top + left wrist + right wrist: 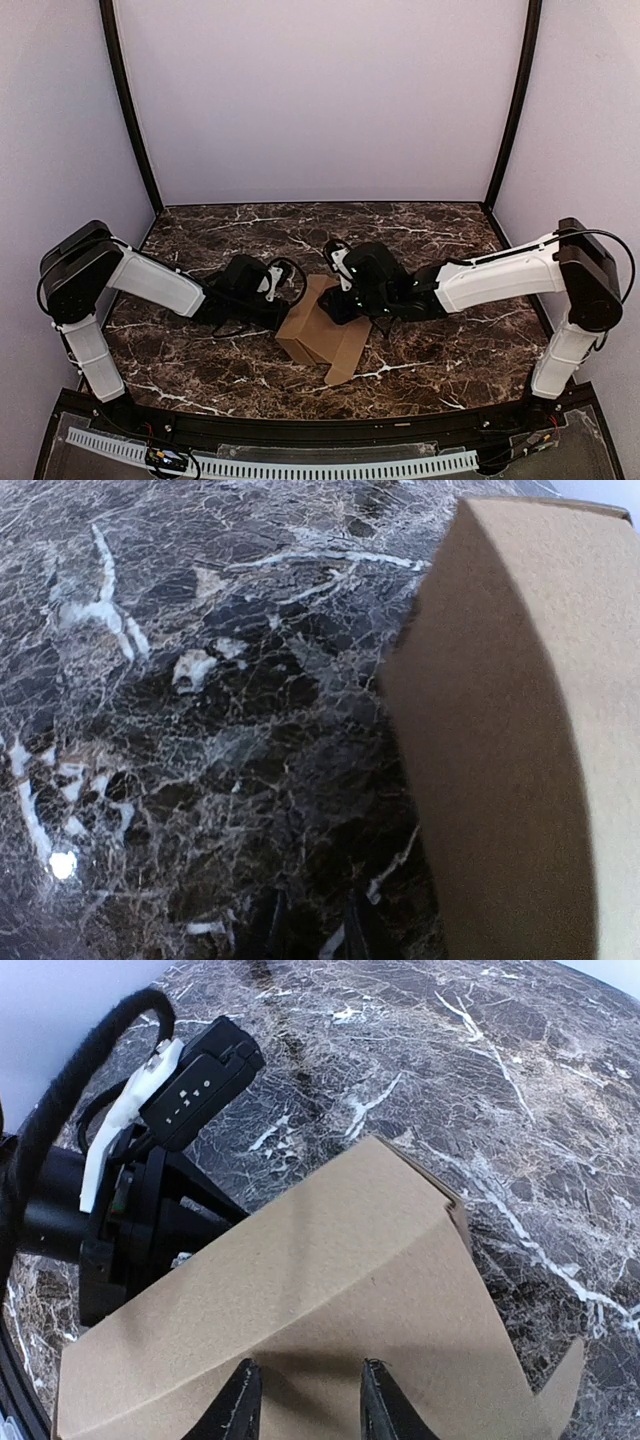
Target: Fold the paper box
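Observation:
The paper box (322, 335) is a brown cardboard piece, partly folded up, in the middle of the marble table with a loose flap (347, 362) hanging toward the near edge. My left gripper (272, 300) sits low at the box's left side. In the left wrist view its dark fingertips (272, 932) stand slightly apart over bare marble, and the box wall (500, 740) rises to their right. My right gripper (312, 1400) is open, both tips on the box's top panel (330, 1280), with nothing between them. The top view shows that right gripper (338, 298) at the box's far edge.
The dark marble table (440, 360) has black frame posts (130, 110) at its back corners and pale walls behind. The left arm's wrist and black cable (150, 1150) crowd the box's left side in the right wrist view.

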Action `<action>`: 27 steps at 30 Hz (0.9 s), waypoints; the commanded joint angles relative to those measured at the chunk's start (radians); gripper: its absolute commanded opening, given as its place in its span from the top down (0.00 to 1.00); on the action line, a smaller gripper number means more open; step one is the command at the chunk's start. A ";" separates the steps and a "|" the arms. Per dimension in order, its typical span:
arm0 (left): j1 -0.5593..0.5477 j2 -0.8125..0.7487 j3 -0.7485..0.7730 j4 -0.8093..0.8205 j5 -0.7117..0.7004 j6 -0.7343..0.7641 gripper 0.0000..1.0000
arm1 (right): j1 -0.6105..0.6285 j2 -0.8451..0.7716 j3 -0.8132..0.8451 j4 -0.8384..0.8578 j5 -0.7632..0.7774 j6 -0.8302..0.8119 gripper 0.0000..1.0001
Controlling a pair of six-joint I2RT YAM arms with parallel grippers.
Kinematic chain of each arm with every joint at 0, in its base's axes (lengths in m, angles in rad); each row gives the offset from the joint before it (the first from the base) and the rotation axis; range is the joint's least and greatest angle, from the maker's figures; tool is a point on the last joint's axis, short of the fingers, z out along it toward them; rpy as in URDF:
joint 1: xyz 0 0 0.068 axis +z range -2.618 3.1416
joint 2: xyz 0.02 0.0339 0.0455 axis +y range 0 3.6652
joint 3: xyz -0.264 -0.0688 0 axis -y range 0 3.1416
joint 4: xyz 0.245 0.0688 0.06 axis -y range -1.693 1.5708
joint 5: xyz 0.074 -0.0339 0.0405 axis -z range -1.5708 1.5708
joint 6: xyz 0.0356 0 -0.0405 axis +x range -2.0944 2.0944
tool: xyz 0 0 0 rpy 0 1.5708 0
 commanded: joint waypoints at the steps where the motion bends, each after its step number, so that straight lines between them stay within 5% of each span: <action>1: -0.004 0.019 -0.018 -0.077 0.021 0.016 0.81 | -0.005 0.074 0.017 -0.050 0.009 -0.010 0.67; 10: -0.001 -0.004 -0.030 -0.096 -0.024 0.011 0.81 | -0.005 0.078 0.012 -0.047 0.005 -0.008 0.66; 19: 0.001 -0.220 -0.001 -0.281 -0.204 0.044 0.74 | -0.005 0.010 -0.031 -0.048 0.024 -0.003 0.66; 27: 0.000 -0.379 0.019 -0.351 -0.094 0.028 0.68 | -0.005 -0.022 -0.057 -0.041 0.020 0.002 0.64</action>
